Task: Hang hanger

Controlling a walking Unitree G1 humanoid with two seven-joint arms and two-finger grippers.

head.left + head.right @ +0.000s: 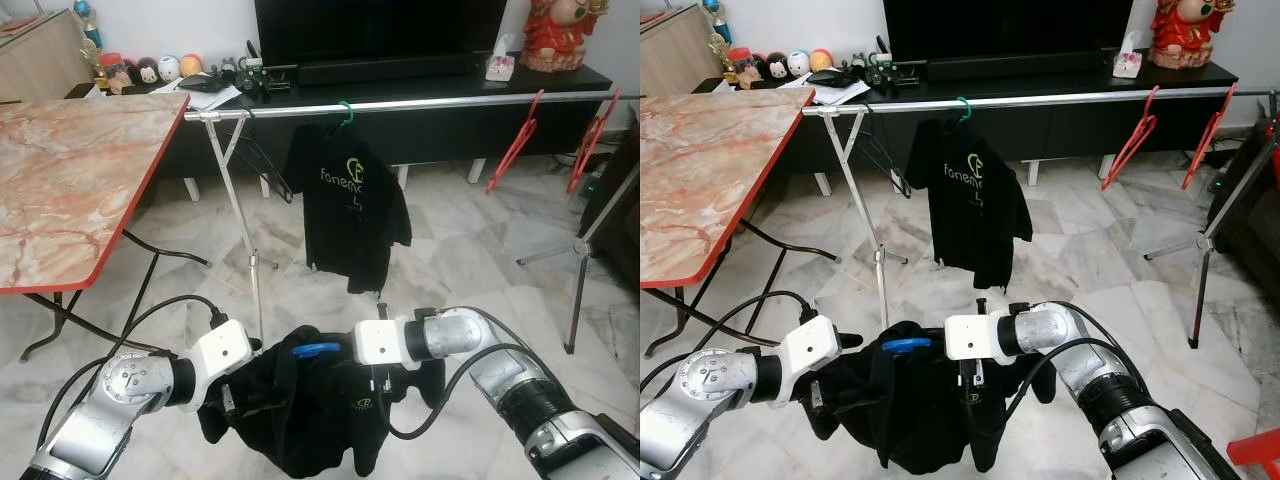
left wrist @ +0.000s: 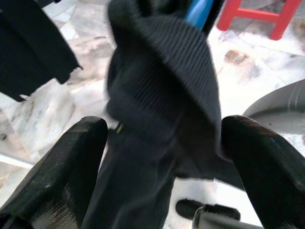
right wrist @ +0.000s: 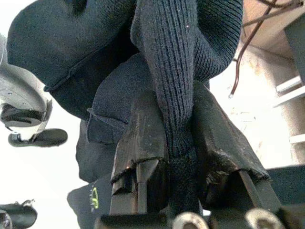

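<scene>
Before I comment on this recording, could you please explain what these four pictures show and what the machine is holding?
This is a humanoid robot with two silver arms, each ending in two black fingers. The two wide pictures come from a stereo camera on its head, looking forward and down. The close-ups come from a camera on each wrist.

Low in front of it, the right gripper holds up a black shirt with a blue hanger showing at its collar. The right wrist view shows that gripper's fingers pinched shut on the ribbed fabric; the left gripper's fingers stand apart with cloth between them.

Ahead stands a metal clothes rail, where another black shirt hangs on a green hanger beside two red hangers.
</scene>
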